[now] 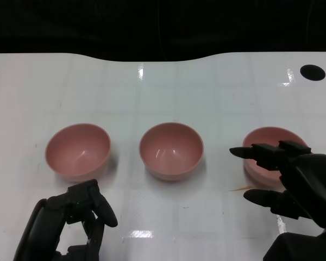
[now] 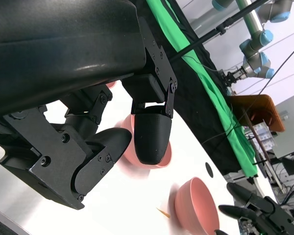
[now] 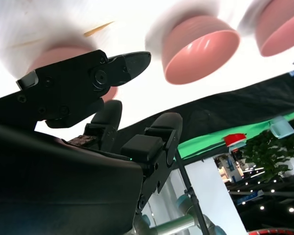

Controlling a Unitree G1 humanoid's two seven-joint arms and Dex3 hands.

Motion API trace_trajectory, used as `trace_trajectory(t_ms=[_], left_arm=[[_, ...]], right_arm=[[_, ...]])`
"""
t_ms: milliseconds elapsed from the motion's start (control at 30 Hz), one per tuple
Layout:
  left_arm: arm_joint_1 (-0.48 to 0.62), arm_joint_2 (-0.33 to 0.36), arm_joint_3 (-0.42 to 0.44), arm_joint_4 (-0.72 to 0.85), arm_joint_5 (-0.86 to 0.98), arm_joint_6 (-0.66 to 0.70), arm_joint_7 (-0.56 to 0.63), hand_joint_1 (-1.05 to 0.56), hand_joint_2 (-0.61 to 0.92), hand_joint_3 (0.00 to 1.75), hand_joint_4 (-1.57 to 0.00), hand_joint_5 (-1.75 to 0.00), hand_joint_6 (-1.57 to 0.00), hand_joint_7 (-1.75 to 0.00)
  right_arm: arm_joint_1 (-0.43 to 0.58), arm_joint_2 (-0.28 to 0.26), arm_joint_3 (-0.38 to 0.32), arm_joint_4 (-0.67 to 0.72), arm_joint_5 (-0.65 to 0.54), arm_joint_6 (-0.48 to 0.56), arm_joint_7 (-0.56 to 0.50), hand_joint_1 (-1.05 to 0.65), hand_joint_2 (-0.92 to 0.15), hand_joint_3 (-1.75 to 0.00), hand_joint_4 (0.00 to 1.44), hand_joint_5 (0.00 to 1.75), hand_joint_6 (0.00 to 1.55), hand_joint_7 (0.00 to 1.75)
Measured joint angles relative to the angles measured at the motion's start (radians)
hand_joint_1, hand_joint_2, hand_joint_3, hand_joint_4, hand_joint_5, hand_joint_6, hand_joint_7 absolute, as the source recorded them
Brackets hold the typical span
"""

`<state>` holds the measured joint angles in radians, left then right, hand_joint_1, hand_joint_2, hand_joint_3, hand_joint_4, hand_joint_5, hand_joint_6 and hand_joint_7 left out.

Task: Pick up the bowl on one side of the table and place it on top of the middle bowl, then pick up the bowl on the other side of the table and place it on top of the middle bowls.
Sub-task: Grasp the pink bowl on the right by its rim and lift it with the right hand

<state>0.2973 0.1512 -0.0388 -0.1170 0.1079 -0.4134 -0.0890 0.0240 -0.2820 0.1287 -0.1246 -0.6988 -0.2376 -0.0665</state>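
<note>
Right hand [image 1: 293,176] is being held apart, empty, fingers spread directly over the right bowl [image 1: 261,163]; middle bowl [image 1: 171,150] is lying well beyond its fingertips. Bowl is being judged light, rigid, glossy, likely slick; the rim is being favoured for pinching.

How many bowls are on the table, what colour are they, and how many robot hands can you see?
Pink bowls: 3 (left bowl, middle bowl, right bowl)
Black robot hands: 2 (left hand, right hand)
Total: 5
</note>
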Motion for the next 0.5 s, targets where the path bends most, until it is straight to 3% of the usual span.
trace_trajectory(t_ms=[500], left_arm=[[0.001,0.0,-0.007,-0.012,0.0,0.002,-0.005,-0.1,0.35,1.41,-0.86,-1.74,-0.8,-1.52]], right_arm=[[-0.058,-0.032,0.053,-0.013,-0.195,0.195,0.038,-0.59,-0.85,0.0,0.13,0.6,0.37,0.05]])
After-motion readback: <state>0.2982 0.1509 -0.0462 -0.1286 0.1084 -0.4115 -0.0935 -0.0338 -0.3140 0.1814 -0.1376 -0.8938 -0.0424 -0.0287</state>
